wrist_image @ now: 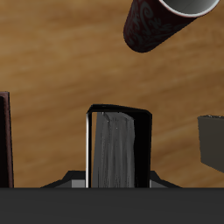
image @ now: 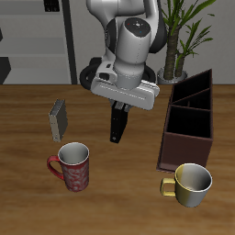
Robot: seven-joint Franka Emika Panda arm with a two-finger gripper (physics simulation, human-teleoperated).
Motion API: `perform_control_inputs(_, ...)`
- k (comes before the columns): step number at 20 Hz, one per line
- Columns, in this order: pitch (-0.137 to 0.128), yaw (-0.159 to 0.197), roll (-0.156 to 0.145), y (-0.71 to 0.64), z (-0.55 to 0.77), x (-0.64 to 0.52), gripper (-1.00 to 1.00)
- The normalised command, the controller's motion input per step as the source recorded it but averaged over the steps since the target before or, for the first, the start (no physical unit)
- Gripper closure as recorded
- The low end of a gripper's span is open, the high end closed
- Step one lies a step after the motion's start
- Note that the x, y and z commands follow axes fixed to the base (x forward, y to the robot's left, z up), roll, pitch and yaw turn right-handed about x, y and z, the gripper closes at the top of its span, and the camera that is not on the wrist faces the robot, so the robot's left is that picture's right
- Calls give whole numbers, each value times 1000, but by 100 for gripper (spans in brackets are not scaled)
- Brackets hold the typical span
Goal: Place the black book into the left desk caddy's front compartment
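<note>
Gripper: the gripper (image: 118, 108) hung above the middle of the table, its fingers closed on the top of the book and mostly hidden under the arm's white housing.
Book: the black book (image: 117, 125) dangled upright from the gripper, clear of the table; the wrist view showed it (wrist_image: 118, 147) end on, dark covers around grey-white page edges.
Caddy: the left desk caddy (image: 188, 117) stood well apart from the book, on the right side of the table, its slanted dividers showing open compartments; one dark wall (wrist_image: 5, 140) edged into the wrist view.
Table: a brown wood-grain table (image: 27, 197) bore everything.
Mugs: a red patterned mug (image: 73, 165) stood near the front edge, a yellow-handled mug (image: 191, 182) just in front of the caddy.
Grey book: a grey book (image: 60, 119) stood tilted, beyond the red mug.
Room: grey shelving (image: 37, 37) and a potted plant (image: 188, 37) lined the back.
</note>
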Motion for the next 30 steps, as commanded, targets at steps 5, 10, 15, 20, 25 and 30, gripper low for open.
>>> perform_control_inputs(5, -31, -12, -12, 64, 225, -310, 100)
perform_control_inputs(10, -26, -18, -23, 69, 297, -422, 100)
perform_control_inputs(15, -30, 2, 6, 145, 226, -421, 100)
perform_control_inputs(20, -11, -1, 15, 92, 91, -205, 100)
perform_control_inputs(25, -18, 3, 7, 93, 108, -235, 100)
perform_control_inputs(30, -15, 16, 13, 134, 83, -156, 100)
